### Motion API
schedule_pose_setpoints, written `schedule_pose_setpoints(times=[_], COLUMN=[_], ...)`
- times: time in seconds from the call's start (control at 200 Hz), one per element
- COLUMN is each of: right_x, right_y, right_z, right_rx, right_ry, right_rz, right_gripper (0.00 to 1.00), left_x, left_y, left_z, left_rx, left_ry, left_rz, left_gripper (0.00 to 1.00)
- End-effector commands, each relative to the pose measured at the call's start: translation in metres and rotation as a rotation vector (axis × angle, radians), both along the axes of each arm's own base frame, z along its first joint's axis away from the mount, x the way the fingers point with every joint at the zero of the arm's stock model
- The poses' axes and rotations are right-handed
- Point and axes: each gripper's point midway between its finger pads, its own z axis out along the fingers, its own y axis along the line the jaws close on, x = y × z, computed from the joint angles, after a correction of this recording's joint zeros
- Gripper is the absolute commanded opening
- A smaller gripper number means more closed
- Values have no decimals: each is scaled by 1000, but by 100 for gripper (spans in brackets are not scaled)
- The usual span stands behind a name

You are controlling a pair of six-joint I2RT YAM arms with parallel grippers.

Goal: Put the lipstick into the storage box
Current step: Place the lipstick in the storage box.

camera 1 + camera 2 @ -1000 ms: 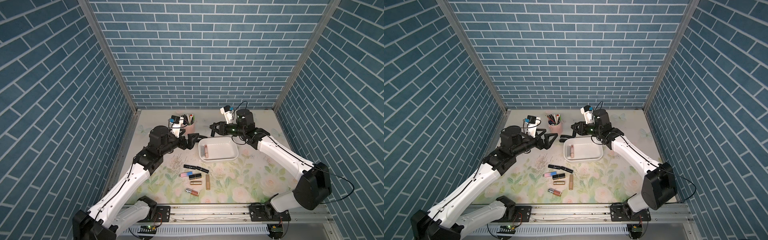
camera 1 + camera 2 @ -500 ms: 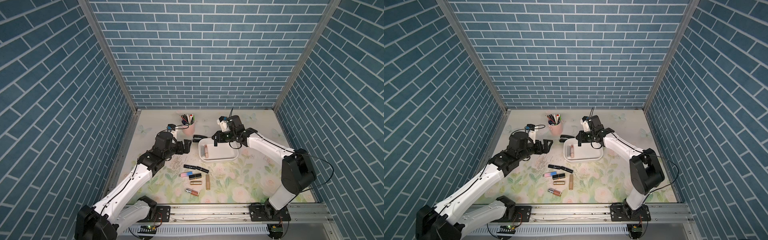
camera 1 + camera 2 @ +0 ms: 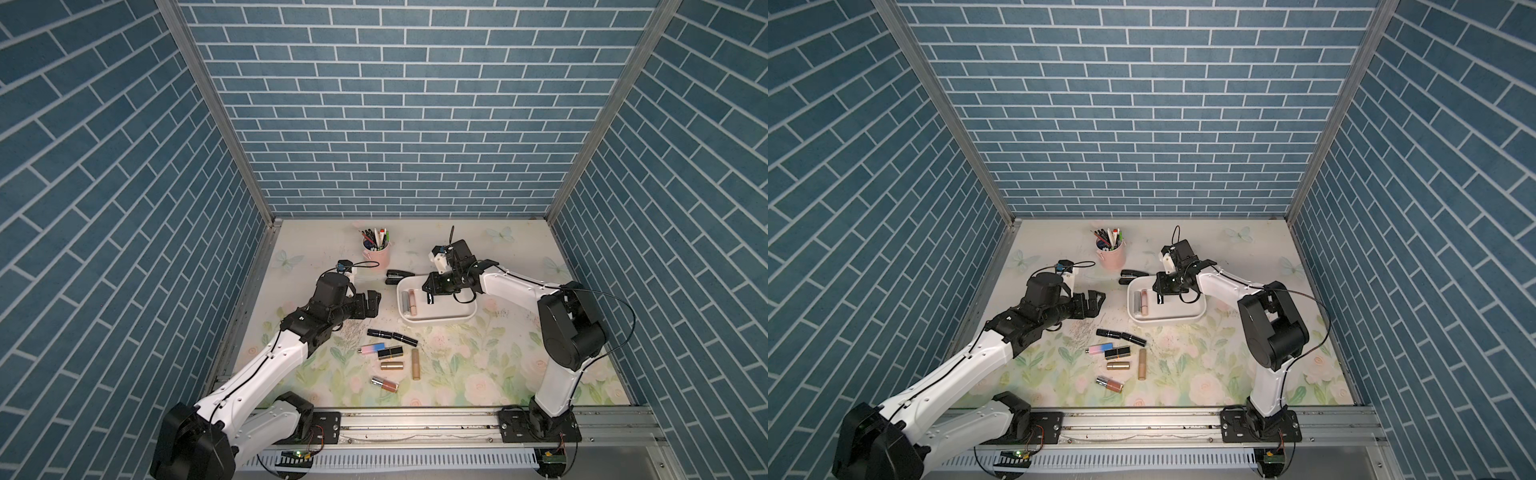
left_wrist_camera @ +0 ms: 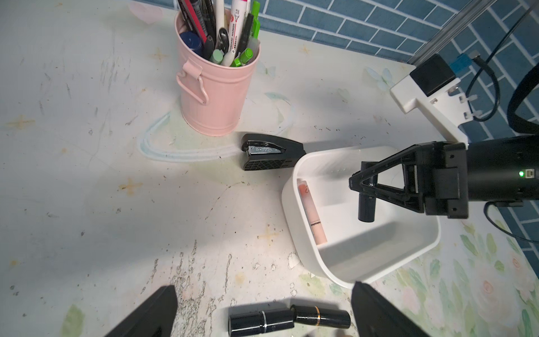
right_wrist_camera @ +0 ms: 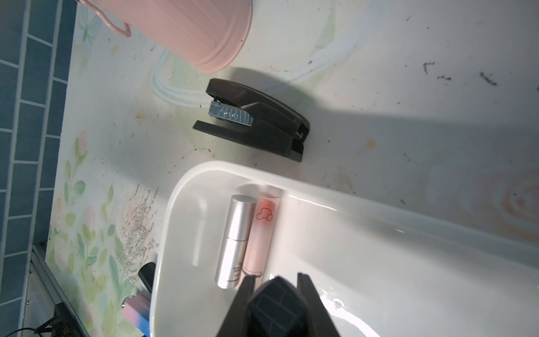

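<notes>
**Black lipstick poised over the storage box**

The right gripper (image 4: pixel 364 188) is clamped on the upper end of a black lipstick (image 4: pixel 366 210). The tube hangs upright below the jaws, inside the outline of the storage box (image 3: pixel 436 321), and seems clear of its floor. Gripping it by one end, I judge, lets the tube go down between the walls without the fingers meeting the rim.

In a top view it hangs over the box's 9 o'clock half, just beside a silver lipstick (image 5: pixel 236 236) and a pink lipstick (image 5: pixel 261 233). These lie side by side against the 9 o'clock wall, so a drop here would probably extend that row.

The left gripper (image 3: pixel 374 304) stands wide open and empty at 9 o'clock from the box. Two black lipsticks (image 4: pixel 262 321) lie end to end on the mat (image 3: pixel 457 374) at its 5 o'clock, likely candidates for the next pick.
</notes>
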Motion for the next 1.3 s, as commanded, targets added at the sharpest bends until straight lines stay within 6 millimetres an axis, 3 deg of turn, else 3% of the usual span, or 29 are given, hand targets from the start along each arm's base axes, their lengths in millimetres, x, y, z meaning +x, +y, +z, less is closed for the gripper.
schedule_pose_setpoints(times=[0.0, 0.47, 1.295], right_x=[-4, -6, 2], right_y=[7, 13, 19], right_z=[-12, -44, -58], right_rx=[-5, -19, -19], right_ry=[-2, 46, 60], right_rz=[40, 43, 31], right_gripper=[16, 20, 31], left_x=[-1, -6, -9], left_y=[2, -6, -7], left_z=[-9, -31, -38], left_rx=[4, -17, -10], left_ry=[17, 68, 88], left_rz=[8, -29, -46], left_gripper=[100, 100, 100])
